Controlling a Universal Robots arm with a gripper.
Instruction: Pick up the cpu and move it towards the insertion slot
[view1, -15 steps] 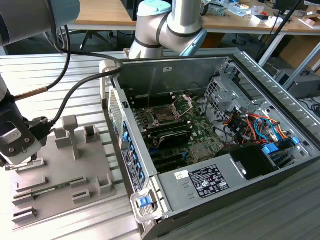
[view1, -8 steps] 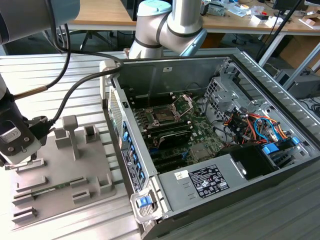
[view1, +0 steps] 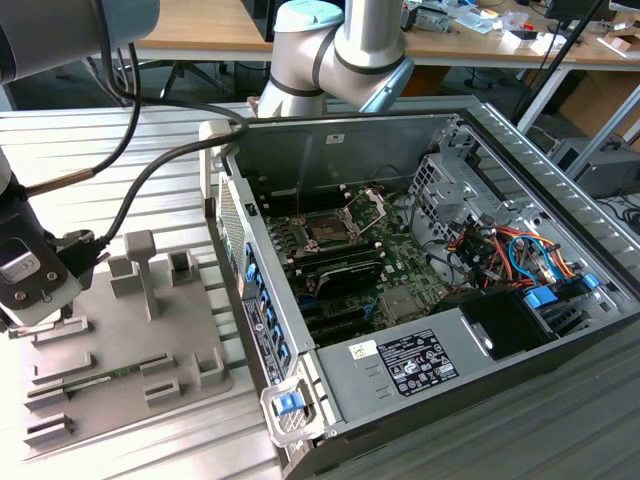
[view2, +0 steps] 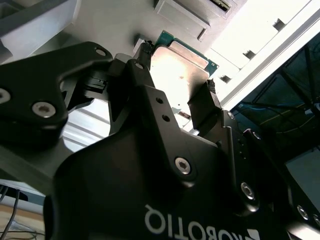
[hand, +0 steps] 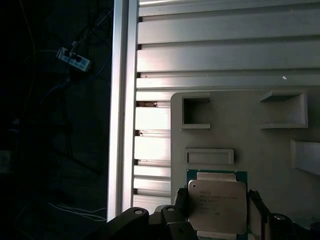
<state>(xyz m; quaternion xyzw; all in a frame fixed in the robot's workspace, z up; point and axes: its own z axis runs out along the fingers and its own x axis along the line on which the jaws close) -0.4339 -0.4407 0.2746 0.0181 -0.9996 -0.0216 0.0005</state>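
The end effector (view2: 176, 75) pinches the cpu (hand: 216, 204) by two sides, just over the grey tray (hand: 250, 135) on the tabletop (hand: 210, 45). Well apart, the open computer case (view1: 560, 250) holds the insertion slot (view1: 326, 232), with its metal bracket flipped up.

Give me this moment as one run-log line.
gripper: shut on cpu | position: over grey tray, exterior view's left | insertion slot: in open computer case, not yet reached
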